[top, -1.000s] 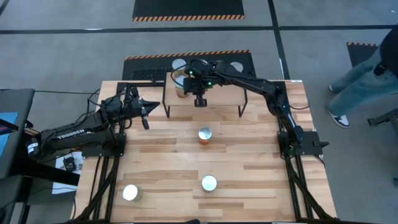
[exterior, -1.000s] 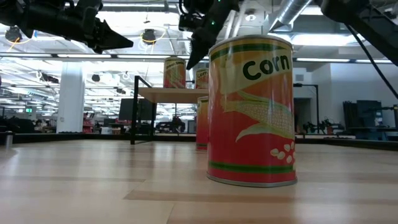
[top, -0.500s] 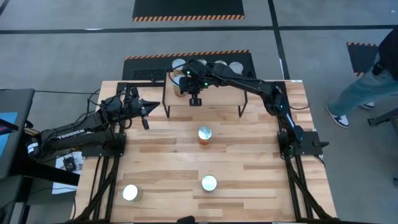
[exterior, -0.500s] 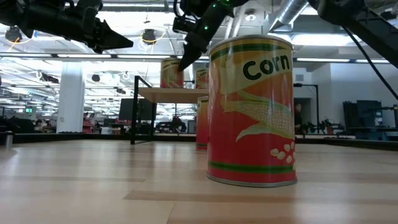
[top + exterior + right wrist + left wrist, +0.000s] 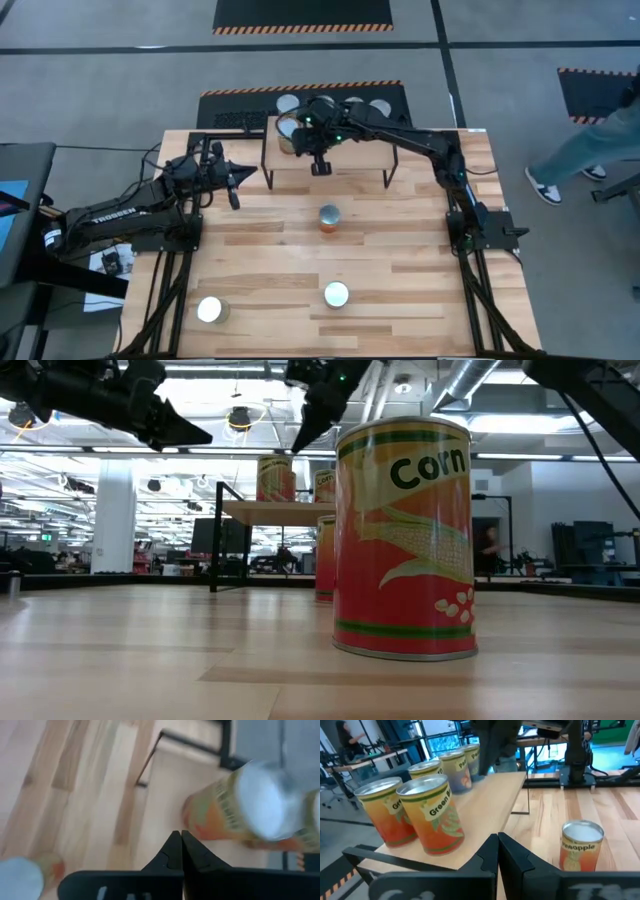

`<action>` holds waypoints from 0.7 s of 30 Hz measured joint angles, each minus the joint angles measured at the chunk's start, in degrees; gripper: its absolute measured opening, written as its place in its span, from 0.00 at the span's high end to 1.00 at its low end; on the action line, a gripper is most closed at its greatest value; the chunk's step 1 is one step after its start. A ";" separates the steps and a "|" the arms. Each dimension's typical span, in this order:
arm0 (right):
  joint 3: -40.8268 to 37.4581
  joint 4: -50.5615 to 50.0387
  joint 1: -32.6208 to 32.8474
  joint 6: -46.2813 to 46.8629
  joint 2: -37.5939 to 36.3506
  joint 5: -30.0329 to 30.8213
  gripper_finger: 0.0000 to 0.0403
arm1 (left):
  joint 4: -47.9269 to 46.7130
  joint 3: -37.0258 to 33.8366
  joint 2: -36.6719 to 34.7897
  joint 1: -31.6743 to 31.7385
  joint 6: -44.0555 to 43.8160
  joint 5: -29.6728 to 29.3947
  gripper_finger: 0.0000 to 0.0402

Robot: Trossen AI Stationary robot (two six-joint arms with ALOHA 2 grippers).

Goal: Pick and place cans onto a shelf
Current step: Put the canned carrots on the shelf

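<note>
My right gripper (image 5: 320, 166) hovers over the shelf (image 5: 350, 160), fingers closed and empty, clear of the cans (image 5: 287, 133); left gripper (image 5: 234, 182) waits closed, empty.

Right arm (image 5: 390, 130) covering part of the shelf (image 5: 350, 165) and its cans (image 5: 287, 133) in high view, big corn can (image 5: 405, 535) hiding most of the shelf in low view, right wrist view blurred, person (image 5: 590, 140) cut by the edge.

Right gripper (image 5: 320, 166) reaching out far across, fingers pressed together, holding nothing. Left gripper (image 5: 233, 186) parked at its own side, fingers closed too.
</note>
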 joint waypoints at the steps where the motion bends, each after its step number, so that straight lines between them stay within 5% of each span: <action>1: -0.06 -0.99 0.18 0.24 0.15 -0.14 0.99 | -0.34 0.00 0.00 0.00 0.00 0.01 1.00; 8: -11.20 8.45 1.30 0.10 -1.33 -6.21 0.99 | -3.47 0.00 0.01 -0.01 -0.93 0.01 1.00; 21: -51.38 54.63 5.98 11.55 -19.48 -9.26 1.00 | -4.44 0.00 0.00 -3.20 -2.27 0.06 1.00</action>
